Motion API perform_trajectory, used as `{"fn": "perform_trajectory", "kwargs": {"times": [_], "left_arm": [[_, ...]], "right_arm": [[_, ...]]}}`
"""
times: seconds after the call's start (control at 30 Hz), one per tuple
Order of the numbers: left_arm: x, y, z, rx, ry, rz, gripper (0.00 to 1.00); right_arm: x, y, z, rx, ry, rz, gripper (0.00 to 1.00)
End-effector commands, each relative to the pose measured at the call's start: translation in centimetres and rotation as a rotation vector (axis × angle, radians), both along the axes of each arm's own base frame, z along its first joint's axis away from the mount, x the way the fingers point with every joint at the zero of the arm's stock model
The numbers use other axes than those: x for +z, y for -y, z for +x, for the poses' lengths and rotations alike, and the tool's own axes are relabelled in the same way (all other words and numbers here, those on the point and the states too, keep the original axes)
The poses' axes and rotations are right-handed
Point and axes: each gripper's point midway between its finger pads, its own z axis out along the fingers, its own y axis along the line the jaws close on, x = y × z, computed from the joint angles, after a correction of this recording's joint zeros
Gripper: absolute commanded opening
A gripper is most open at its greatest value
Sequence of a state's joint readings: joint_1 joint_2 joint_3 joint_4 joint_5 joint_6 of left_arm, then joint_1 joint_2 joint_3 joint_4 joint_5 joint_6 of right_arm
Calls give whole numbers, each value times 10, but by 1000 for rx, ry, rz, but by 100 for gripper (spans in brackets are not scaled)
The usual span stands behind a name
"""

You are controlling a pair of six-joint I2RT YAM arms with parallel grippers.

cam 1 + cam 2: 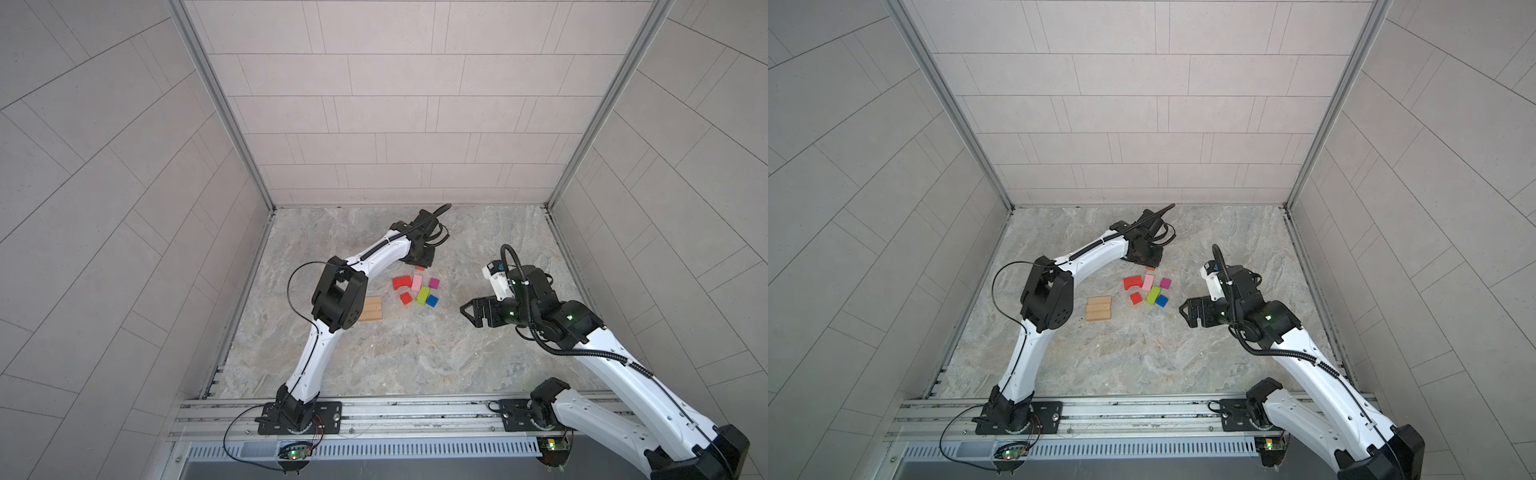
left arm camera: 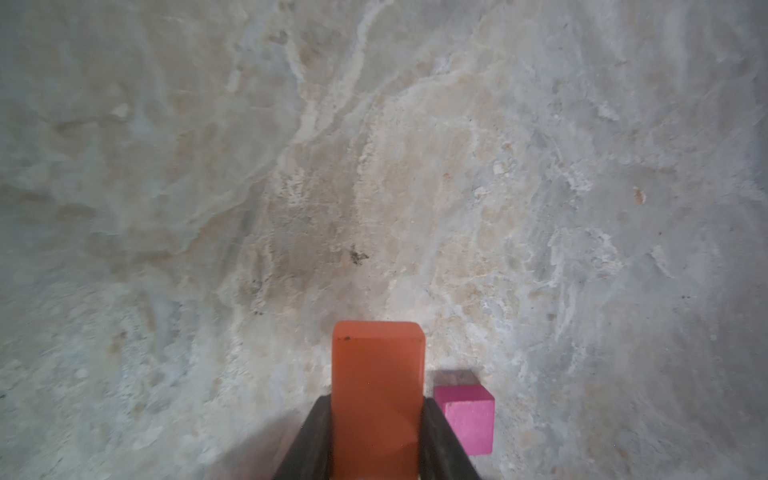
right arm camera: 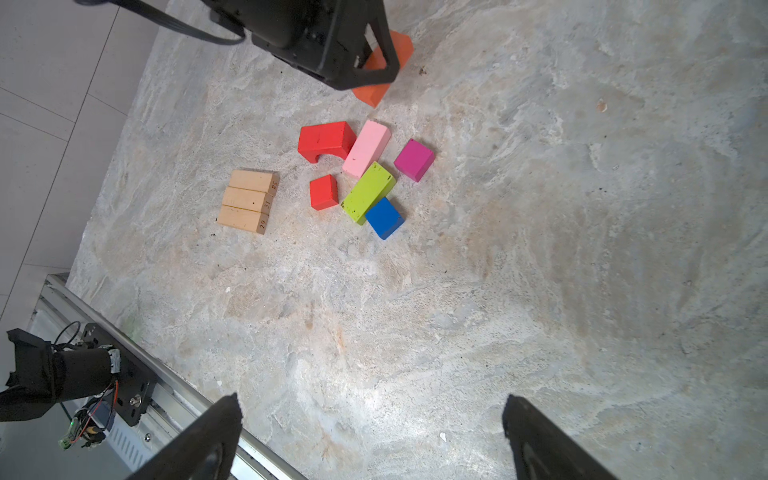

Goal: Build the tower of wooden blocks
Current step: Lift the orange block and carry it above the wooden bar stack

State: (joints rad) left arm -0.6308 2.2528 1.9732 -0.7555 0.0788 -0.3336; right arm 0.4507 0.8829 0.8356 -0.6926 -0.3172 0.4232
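Note:
My left gripper [image 2: 377,405] is shut on the orange oblong [image 2: 377,374], at the far side of the loose wood blocks; its black fingers [image 2: 316,440] press both long sides. In the right wrist view the orange oblong [image 3: 374,93] sits low, near the floor. The magenta cube [image 2: 467,419] lies close beside it. On the floor lie the red arch [image 1: 402,282], pink oblong [image 1: 417,282], magenta cube [image 1: 434,284], lime oblong [image 1: 423,295], blue cube [image 1: 432,301] and red cube [image 1: 406,298]. Three tan bars [image 1: 372,309] lie flat side by side. No tower shows. My right gripper [image 1: 467,313] hangs open and empty to their right.
Tiled walls [image 1: 232,257] close in the marble floor [image 1: 395,353] on three sides. A metal rail [image 1: 395,411] with both arm bases runs along the front edge. The left arm's elbow [image 1: 338,297] hangs over the floor beside the tan bars.

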Motion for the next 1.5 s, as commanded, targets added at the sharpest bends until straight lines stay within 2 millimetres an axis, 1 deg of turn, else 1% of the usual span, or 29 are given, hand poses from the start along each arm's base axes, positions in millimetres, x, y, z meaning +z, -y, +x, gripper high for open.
{"fn": "perform_trajectory", "kwargs": {"times": [0.0,0.13,0.33,0.47,0.6,0.77,0.9,1.0,1.17,1.33,1.47], "left_arm": [[33,-12,-7,31,32,-31,24],[46,-27,-17,66,43,-48,24],[58,-53,-39,112,42,-78,24],[61,-67,-59,130,37,-86,24],[57,-86,-79,159,15,-79,24],[49,-106,-105,196,-1,-69,24],[43,-121,-119,223,-12,-64,24],[35,-135,-125,270,-27,-43,24],[17,-148,-134,316,-66,-14,24],[3,-152,-141,362,-85,-48,24],[-3,-162,-143,404,-71,-28,24]], "right_arm": [[-2,3,1,-7,11,-11,99],[-4,2,2,-8,10,-7,99],[-11,-1,5,-17,9,9,99],[-11,-3,9,-25,17,23,99],[-8,-8,16,-47,46,76,99],[-6,-14,20,-42,58,112,99],[-4,-14,22,-36,68,109,99],[2,-15,24,-36,82,113,99],[5,-16,25,-41,85,121,99],[3,-16,24,-31,73,107,99],[5,-16,24,-28,80,111,99]]}}
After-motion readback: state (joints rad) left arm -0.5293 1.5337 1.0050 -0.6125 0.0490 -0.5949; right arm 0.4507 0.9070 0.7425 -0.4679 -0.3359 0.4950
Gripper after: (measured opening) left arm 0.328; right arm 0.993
